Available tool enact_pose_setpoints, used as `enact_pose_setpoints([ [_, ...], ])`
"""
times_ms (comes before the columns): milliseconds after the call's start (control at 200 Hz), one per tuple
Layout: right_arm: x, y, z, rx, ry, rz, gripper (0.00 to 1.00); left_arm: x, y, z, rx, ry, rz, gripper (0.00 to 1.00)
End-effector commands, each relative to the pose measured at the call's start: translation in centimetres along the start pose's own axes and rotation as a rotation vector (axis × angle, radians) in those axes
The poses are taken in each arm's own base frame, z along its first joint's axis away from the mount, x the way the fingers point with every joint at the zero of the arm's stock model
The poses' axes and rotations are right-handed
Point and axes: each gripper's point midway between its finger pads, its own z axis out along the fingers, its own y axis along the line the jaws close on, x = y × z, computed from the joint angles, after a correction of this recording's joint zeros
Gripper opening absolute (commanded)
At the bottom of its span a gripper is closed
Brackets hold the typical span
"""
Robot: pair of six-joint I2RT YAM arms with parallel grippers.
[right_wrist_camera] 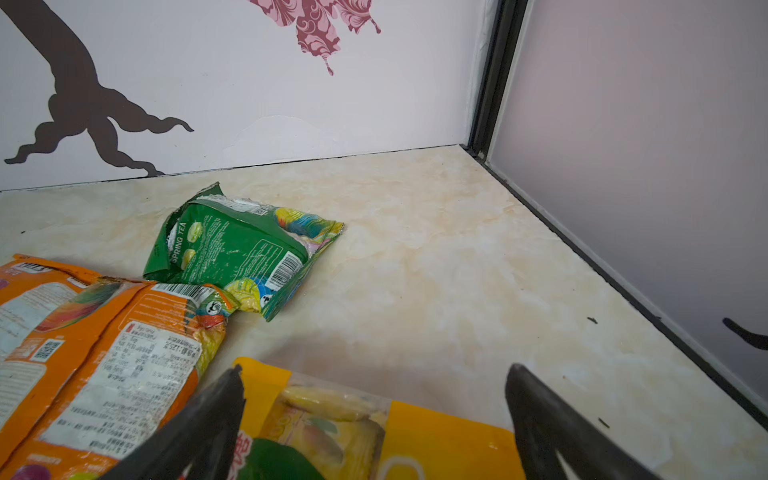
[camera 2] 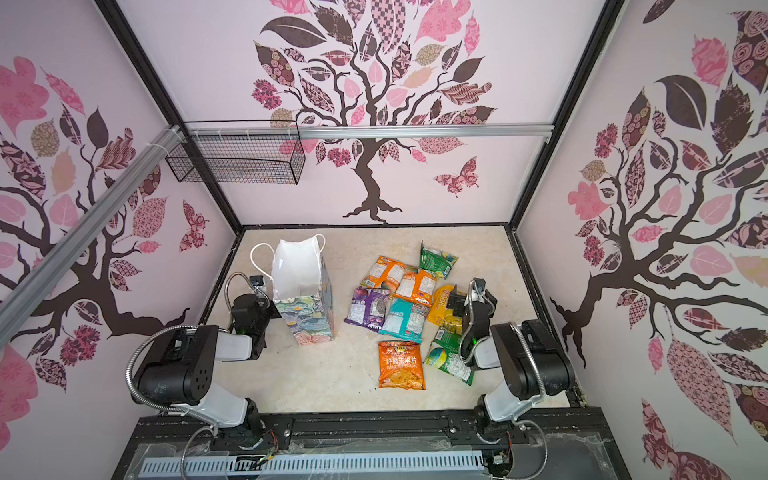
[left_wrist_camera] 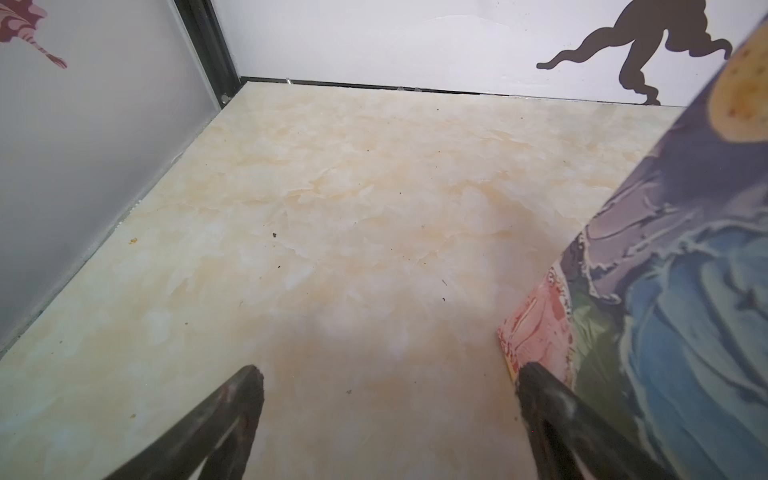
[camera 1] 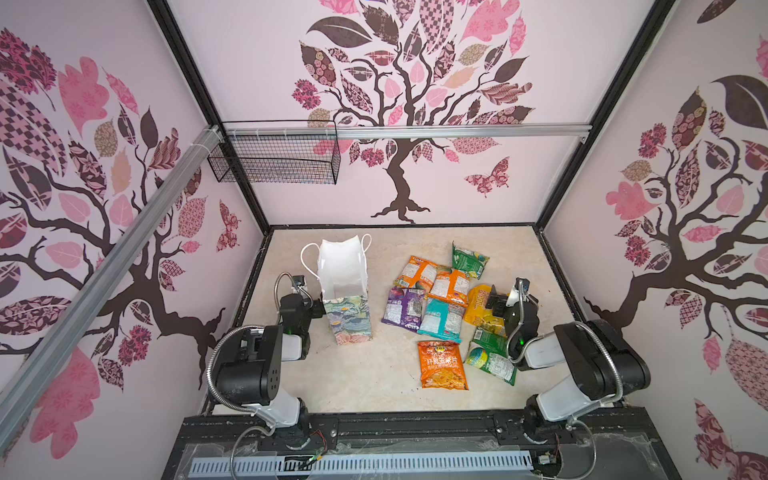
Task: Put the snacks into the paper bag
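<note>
The paper bag (camera 1: 348,320) (camera 2: 308,318) stands upright and open at the left of the table, white inside. My left gripper (camera 1: 318,309) (left_wrist_camera: 386,374) is open beside the bag's lower left side (left_wrist_camera: 665,291), with one finger close to its corner and only bare table between the fingers. Several snacks lie flat to the right: orange (camera 1: 442,365), purple (camera 1: 403,309), teal (camera 1: 442,318), green (camera 1: 469,259) (right_wrist_camera: 241,249) and yellow (camera 1: 478,305). My right gripper (camera 1: 495,300) (right_wrist_camera: 374,374) hangs open just over the yellow packet (right_wrist_camera: 436,432), holding nothing.
A black wire basket (camera 1: 276,160) hangs on the back wall's rail, high at the left. Walls close the table on three sides. The arms' bases sit on a black rail (camera 1: 415,430) at the front edge. Bare table (camera 1: 365,374) lies between the bag and the packets.
</note>
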Motion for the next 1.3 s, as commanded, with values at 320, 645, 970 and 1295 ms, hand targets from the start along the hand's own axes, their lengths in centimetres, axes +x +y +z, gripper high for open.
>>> enact_pose_setpoints([
  [320, -1.15, 0.09, 0.56, 0.003, -0.029, 0.017, 0.99, -2.37, -0.19, 0.21, 0.006, -0.062, 0.003, 0.98],
  [645, -1.11, 0.11, 0.56, 0.001, -0.028, 0.018, 1.00, -2.32, -0.20, 0.21, 0.006, -0.060, 0.003, 0.98],
  [970, -1.09, 0.12, 0.66, 0.000, -0.023, 0.019, 1.00, -2.29, -0.18, 0.19, 0.005, -0.060, 0.003, 0.98],
  [1295, -1.13, 0.02, 0.61, -0.001, -0.024, 0.022, 1.00, -2.98, 0.41, -0.15, -0.028, -0.095, -0.017, 0.98],
])
